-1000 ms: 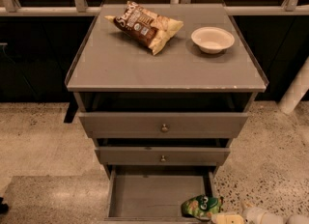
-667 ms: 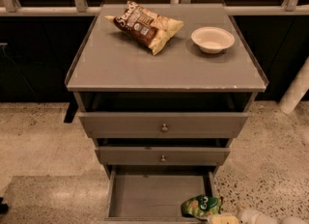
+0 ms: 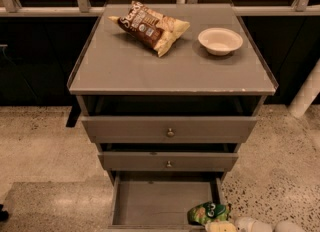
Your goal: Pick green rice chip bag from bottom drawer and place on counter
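Nothing has shifted; gripper (image 3: 231, 225) stays beside the green rice chip bag (image 3: 208, 212).

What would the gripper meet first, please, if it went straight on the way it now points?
Probably the green chip bag, in the front right corner of the bottom drawer, beyond the gripper at the picture's lower edge; depth is unclear.

Speckled beige floor (image 3: 40, 146) spreads around a grey cabinet (image 3: 170, 126) in dim warm light. Behind it a pale window rail (image 3: 40, 12) crosses dark panels (image 3: 35, 61). A white post (image 3: 306, 96) stands at right. The end effector (image 3: 222, 226) sits at the bottom edge.
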